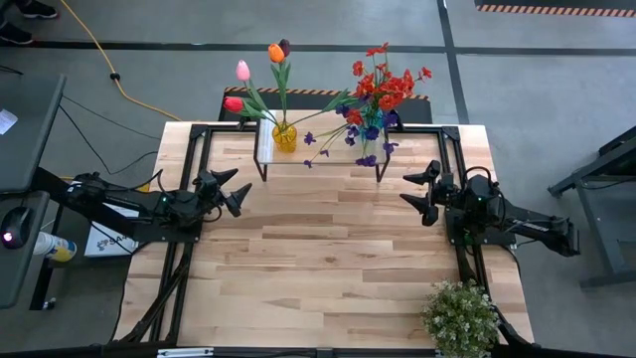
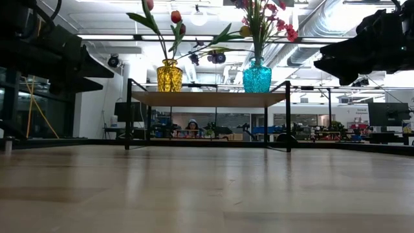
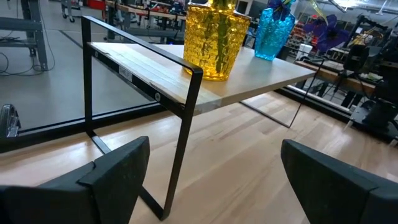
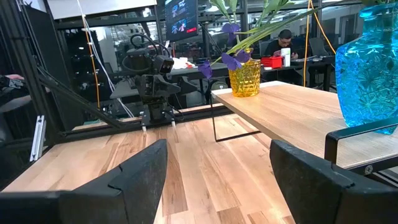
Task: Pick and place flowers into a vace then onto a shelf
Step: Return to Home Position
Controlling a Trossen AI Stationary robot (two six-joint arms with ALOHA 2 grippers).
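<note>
Bright, even overhead light fills the high view, leaving only faint soft shadows on the desk (image 1: 328, 264). In the low view ceiling lamps (image 2: 198, 18) backlight the room, so the left arm (image 2: 45, 55) and right arm (image 2: 375, 42) show as dark silhouettes and the desk carries a pale sheen. The yellow vase (image 3: 216, 38) and blue vase (image 4: 368, 68) glow translucent.

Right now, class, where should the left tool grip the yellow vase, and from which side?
Grip the yellow vase around its upright body, probably level from the left tool's side: flowers fan out over its mouth, and the blue vase flanks the other side.
</note>
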